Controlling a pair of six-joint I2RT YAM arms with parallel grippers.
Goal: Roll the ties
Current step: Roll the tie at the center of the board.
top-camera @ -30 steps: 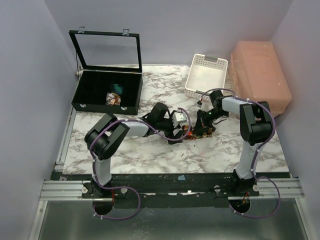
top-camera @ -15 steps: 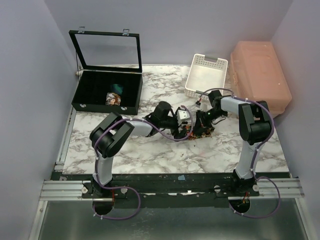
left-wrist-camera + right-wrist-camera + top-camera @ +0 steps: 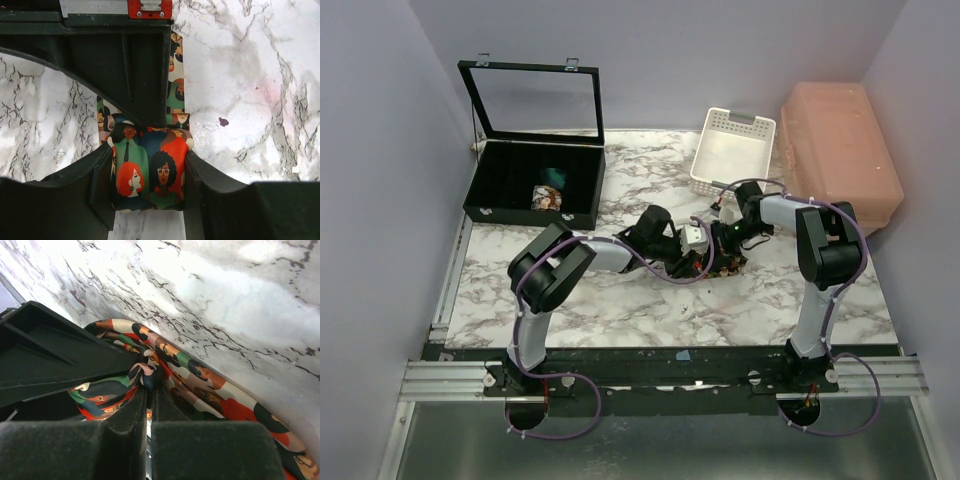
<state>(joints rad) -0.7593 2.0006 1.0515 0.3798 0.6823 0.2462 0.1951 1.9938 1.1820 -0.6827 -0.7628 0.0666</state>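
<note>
Tie [image 3: 150, 175], printed with faces in red, orange and green: lies on the marble table [image 3: 620, 310] just off centre toward 4 o'clock, partly rolled, with one flat strip running away from the roll.

Left gripper [image 3: 149, 160]: jaws narrowed onto the roll, one finger against each side of it.

Right gripper [image 3: 149, 392]: jaws pressed together, with a fold of the same tie pinched in the slit between them. More cloth curves past at 3 o'clock of the fingers.

Obstructions: in the left wrist view the right gripper's dark body lies across the flat strip and hides most of it. From above, the two grippers meet nose to nose and cover nearly all the tie, so only flecks of red show.

Black case [image 3: 510, 205]: at 10 o'clock of the table, glass lid [image 3: 535, 100] standing open. It holds a patterned roll [image 3: 547, 197] and a teal roll [image 3: 555, 177] close together.

White slotted basket [image 3: 710, 170]: at 1 o'clock, well apart from the tie.

Pink bin [image 3: 840, 160]: at 2 o'clock, just beside the basket.

Dark speck [image 3: 223, 121]: on the marble near the tie's strip.
</note>
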